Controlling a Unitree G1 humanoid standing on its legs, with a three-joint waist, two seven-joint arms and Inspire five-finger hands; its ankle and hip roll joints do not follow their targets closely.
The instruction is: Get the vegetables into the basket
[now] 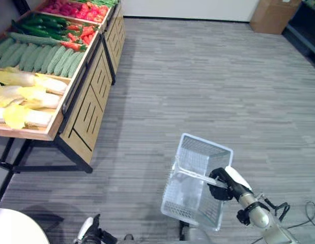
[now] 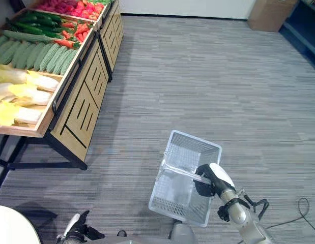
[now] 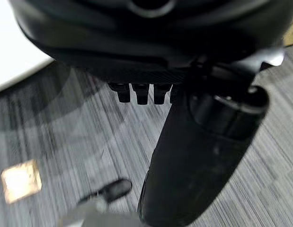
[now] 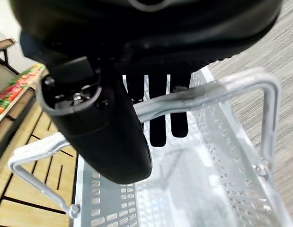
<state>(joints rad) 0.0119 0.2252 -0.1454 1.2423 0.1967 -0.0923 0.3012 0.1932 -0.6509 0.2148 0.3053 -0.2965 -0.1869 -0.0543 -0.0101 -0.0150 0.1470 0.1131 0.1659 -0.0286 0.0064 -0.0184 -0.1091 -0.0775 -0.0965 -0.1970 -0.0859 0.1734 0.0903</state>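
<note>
White plastic basket [image 1: 198, 183], handle [image 4: 193, 97] gripped by right hand [image 1: 222, 184], above floor [image 1: 208, 91]

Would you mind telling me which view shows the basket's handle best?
The right wrist view: the handle crosses close up, with the right hand curled round it. Both eye views show the handle as a thin bar over the basket.

No readable text, labels, numbers or signs showing anywhere: none on basket [image 1: 198, 178], wooden produce stand [image 1: 91, 96], or cardboard box [image 1: 274, 15].
</note>
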